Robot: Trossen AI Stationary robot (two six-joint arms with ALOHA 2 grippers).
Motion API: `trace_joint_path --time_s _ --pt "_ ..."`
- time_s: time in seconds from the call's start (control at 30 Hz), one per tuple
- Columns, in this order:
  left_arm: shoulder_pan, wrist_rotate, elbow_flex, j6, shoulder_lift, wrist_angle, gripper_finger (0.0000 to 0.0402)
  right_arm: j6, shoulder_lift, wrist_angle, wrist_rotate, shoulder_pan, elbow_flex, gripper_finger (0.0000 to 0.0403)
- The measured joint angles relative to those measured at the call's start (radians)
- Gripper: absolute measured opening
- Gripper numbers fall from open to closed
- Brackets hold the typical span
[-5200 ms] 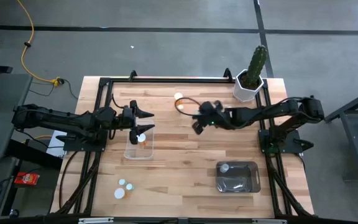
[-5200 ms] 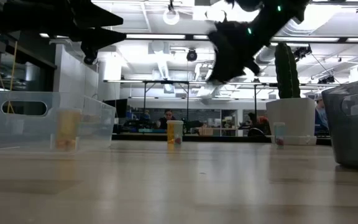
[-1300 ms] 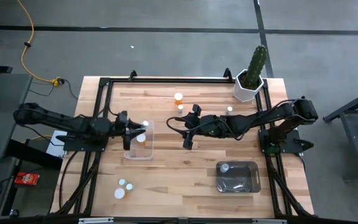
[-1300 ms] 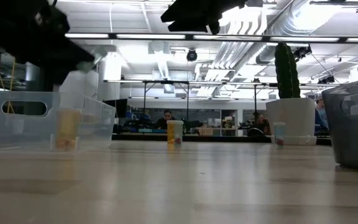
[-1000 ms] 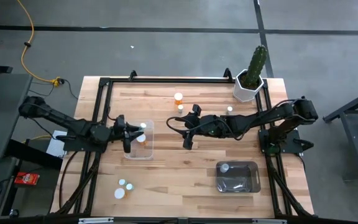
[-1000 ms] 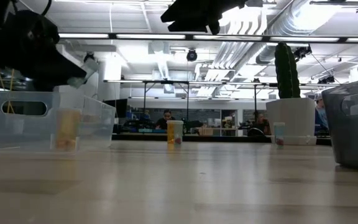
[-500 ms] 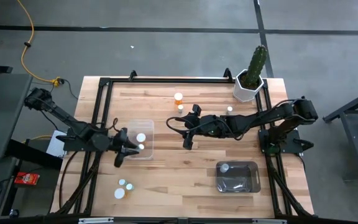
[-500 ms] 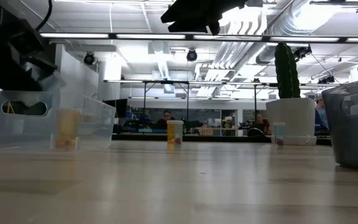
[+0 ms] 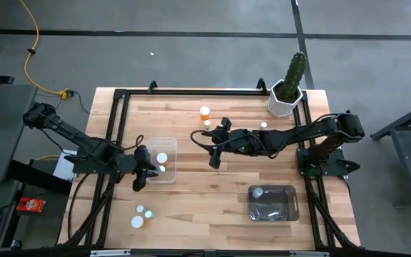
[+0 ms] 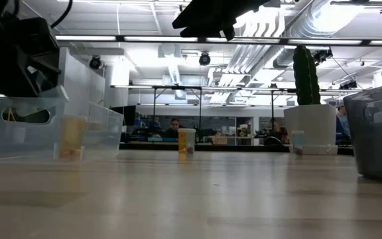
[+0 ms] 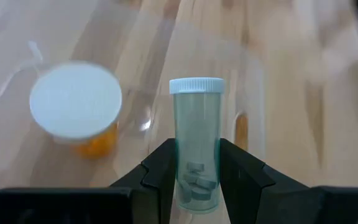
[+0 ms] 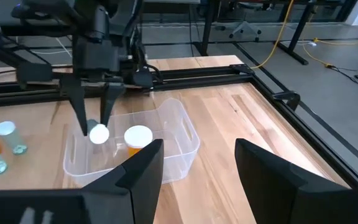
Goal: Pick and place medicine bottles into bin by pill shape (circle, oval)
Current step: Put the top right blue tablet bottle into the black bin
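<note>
My left gripper [image 11: 196, 177] is clenched on a pale green bottle [image 11: 196, 143], held tilted by its lower body, white cap up, pills visible at the bottom. In the high view that gripper [image 9: 145, 172] sits at the near-left corner of the clear bin [image 9: 168, 143]. From the right wrist view the bottle's cap [image 12: 99, 133] looks inside the bin walls, but I can't tell how high it is above the floor; the low view is blocked by my own arm.

Step in hand, as I read it: set this bottle down in the clear bin.

How to do it well:
- An orange bottle [image 11: 78, 112] already stands just beside my fingers. Keep clear of it when spreading, or it tips.
- Lower straight down until the base meets the bin floor, then let go. Dropping from height will likely topple it.
- Open only a little, then lift straight out so a finger doesn't drag the cap.

Right gripper [image 9: 217, 145] hangs over mid-table, fingers apart, holding nothing, just waiting.
</note>
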Motion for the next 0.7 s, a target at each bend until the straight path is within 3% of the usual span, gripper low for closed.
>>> trace_joint_path --time_s 0.33,0.7 --pt "0.085 0.113 0.111 0.13 0.21 -0.089 0.0094 0.0 0.0 -0.008 -0.008 0.0 0.0 0.0193" --pt "0.132 0.182 0.13 0.246 0.318 -0.128 0.0103 -0.001 0.0 -0.016 -0.008 0.0 0.0 0.0193"
